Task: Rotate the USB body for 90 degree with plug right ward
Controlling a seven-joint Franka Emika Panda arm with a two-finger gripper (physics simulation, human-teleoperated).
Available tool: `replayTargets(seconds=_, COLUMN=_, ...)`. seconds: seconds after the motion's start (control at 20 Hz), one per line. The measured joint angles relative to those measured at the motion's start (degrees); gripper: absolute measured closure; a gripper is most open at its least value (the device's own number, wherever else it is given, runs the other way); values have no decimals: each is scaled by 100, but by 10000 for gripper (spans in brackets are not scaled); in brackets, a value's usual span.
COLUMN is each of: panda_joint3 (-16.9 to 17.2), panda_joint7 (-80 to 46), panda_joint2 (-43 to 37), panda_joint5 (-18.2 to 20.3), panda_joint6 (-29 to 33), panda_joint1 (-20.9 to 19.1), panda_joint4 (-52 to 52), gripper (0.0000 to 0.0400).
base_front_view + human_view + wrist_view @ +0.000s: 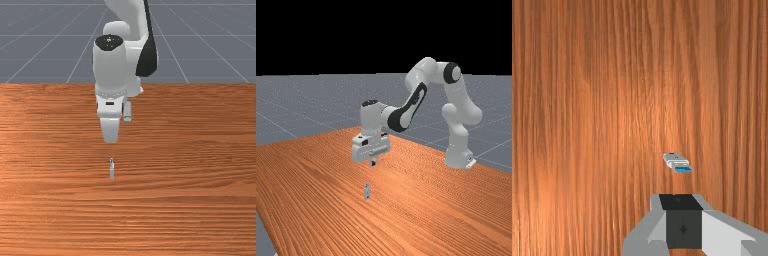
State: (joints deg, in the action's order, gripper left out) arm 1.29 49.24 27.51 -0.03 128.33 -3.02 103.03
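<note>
The upright USB body (367,192) looks light, stiff and tippy, best gripped by its flat sides below the plug (683,169) once the fingers (373,163), pressed together, spread

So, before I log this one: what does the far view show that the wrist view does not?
The far view brings in the white and grey jointed robot arm with its black bands, its white base at that view's right, and the pale-lined grey floor.

The wrist view brings in the bright blue plug end, on the side nearer the grey and black pincer.

Both share the orange-brown wooden table, the small silvery-grey USB body and the pincer.
</note>
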Motion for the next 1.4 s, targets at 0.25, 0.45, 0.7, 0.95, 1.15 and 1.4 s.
replayTargets(seconds=0.25, panda_joint3=-12, panda_joint7=-8, panda_joint2=453, panda_joint5=15, panda_joint6=-203, panda_joint1=2, panda_joint4=-732, gripper=148)
replayTargets(seconds=0.45, panda_joint3=65, panda_joint7=-137, panda_joint2=717, panda_joint5=-128, panda_joint6=-286, panda_joint1=84, panda_joint4=-1156, gripper=20)
replayTargets(seconds=0.7, panda_joint3=-4, panda_joint7=-45, panda_joint2=913, panda_joint5=-10, panda_joint6=-462, panda_joint1=26, panda_joint4=-1493, gripper=2)
replayTargets(seconds=0.95, panda_joint3=-1, panda_joint7=-52, panda_joint2=1200, panda_joint5=-18, panda_joint6=-669, panda_joint1=30, panda_joint4=-1800, gripper=0)
replayTargets(seconds=1.15, panda_joint3=-1, panda_joint7=-56, panda_joint2=1499, panda_joint5=-19, panda_joint6=-523, panda_joint1=31, panda_joint4=-1877, gripper=0)
replayTargets(seconds=1.4, panda_joint3=-5, panda_joint7=-72, panda_joint2=1739, panda_joint5=-12, panda_joint6=-63, panda_joint1=33, panda_joint4=-1718, gripper=0)
